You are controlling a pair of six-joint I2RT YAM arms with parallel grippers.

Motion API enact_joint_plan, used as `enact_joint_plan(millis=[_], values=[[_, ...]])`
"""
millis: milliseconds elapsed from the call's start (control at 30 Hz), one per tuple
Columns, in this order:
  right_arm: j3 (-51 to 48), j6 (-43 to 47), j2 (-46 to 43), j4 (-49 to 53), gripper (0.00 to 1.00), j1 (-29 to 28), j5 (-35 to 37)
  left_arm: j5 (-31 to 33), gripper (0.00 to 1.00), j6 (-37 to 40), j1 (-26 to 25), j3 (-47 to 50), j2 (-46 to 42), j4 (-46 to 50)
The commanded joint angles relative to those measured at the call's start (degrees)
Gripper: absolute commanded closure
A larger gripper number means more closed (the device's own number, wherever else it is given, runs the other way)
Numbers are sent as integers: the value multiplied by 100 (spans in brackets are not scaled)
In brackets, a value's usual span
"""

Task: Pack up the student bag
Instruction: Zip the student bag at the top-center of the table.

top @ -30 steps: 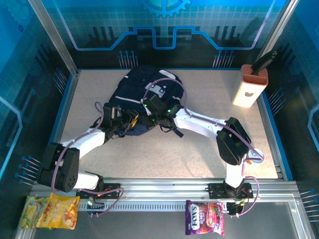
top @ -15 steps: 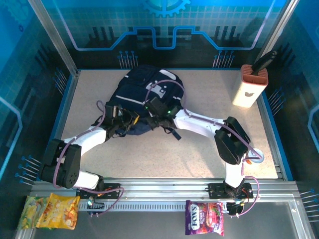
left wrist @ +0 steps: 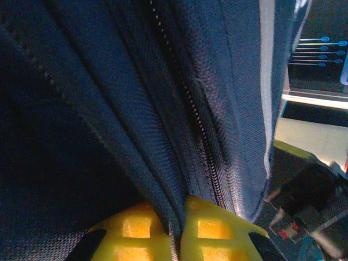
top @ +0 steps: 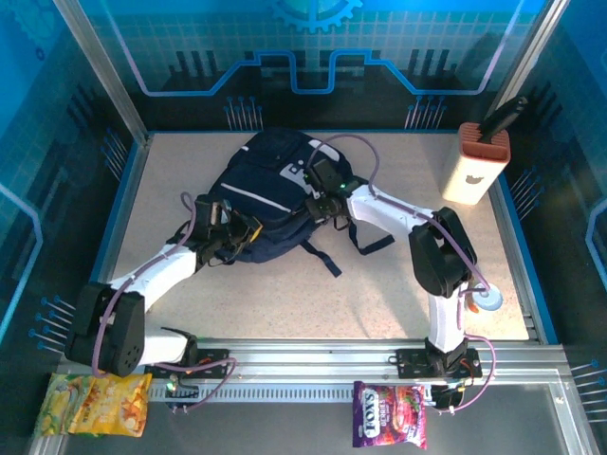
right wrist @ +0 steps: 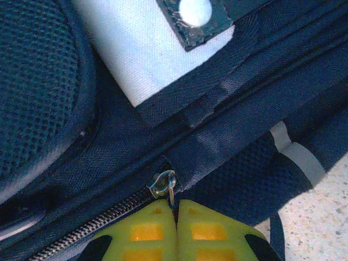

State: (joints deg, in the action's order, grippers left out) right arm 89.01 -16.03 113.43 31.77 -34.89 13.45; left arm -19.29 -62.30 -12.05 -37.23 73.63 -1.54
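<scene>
Student bag, woven: left hand pinches seam, right hand metal zipper pull.

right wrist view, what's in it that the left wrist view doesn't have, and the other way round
Right wrist, not left: the right gripper shut on the metal zipper pull, and a white patch with a snap.
Left wrist, not right: the left gripper pinching a fold of fabric, and a dark wall with blue lights.
Both: the navy bag, its zipper, shut yellow fingers.
</scene>
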Motion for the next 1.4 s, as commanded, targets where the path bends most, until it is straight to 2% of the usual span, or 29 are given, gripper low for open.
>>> enact_joint_plan(millis=[0,167,233,400,467,633,800,1067,1233,1367], values=[[321,-448,224,443,99,457,104,-471,100,357,-16,117,-396,448],[350,-752,247,453,93,733,-304,-570,100,393,-75,190,-415,429],[314,-834,119,446,87,753,-426,-546,100,403,-108,208,-402,343],[-574,-1015,-885,-470,51,602,-1218,-562,100,436,-289,122,-199,137],[-918,-1156,-1205,-911,43,547,-1618,-568,100,459,-366,62,-101,102],[-1433,-1434,-1397,-1835,32,322,-2413,-542,100,488,-555,-50,67,5],[-1296,-1643,-1094,-1900,29,242,-2368,-466,100,587,-705,-157,165,70],[-882,-1776,-523,-1767,27,222,-2795,-453,97,574,-805,-171,271,-23],[-938,-1849,-478,-1611,23,163,-2755,-474,95,566,-823,-208,366,-84],[-1099,-1784,-577,-1619,21,109,-3114,-510,93,570,-829,-247,449,-127]])
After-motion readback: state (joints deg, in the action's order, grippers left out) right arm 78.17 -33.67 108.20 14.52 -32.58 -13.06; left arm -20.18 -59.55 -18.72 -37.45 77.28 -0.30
